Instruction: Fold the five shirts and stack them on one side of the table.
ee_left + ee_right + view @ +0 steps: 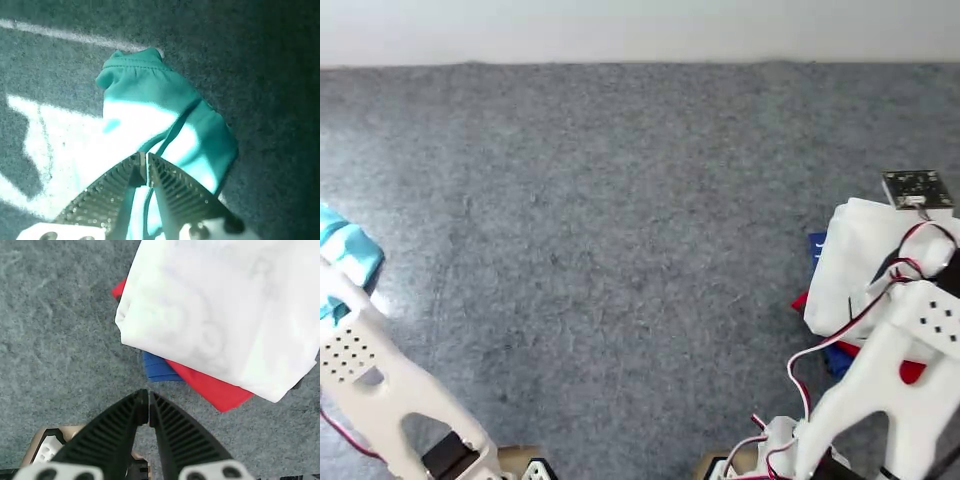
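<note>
"Left fingers (120,187) sit closest of all. Are they open?"
"No, they are shut, tip on tip. The teal shirt (165,115) lies bunched up right under them. I can't tell if a bit of cloth is pinched."
"Where is that shirt on the surface (620,220)?"
"At the left edge, with the left arm (380,390) leaning over it from the near edge."
"And the right fingers (120,425)?"
"Shut too, with nothing in them. They hang over bare grey surface, just beside the pile (855,270)."
"What pile?"
"Folded shirts at the right edge. The white shirt (225,305) is on top — the red shirt (215,390) and the blue shirt (159,370) peek out from under it. The right arm (880,380) rises from the near edge and covers part of the pile."
</note>
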Tool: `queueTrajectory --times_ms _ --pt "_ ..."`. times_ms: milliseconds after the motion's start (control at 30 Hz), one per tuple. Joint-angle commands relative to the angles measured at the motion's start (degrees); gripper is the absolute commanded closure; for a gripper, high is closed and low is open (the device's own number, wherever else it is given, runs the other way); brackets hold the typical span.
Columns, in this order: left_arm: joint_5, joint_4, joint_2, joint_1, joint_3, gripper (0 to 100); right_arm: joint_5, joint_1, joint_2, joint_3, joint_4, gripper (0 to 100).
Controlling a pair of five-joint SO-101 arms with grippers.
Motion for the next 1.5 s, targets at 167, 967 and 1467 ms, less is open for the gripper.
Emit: queueTrajectory --times_ms 167,967,1467 --pt "0.9 1.3 -0.2 -6.2 1.3 83 -0.4 0.7 -2.7 -0.3 2.4 98.9" --pt "-2.5 0.8 -0.6 -3.2 2.5 99 -0.4 0.7 -7.3 0.0 2.5 98.9" --pt "11.3 1.5 -37.7 24.4 8.0 99 -0.4 0.7 -7.3 0.0 2.5 98.9"
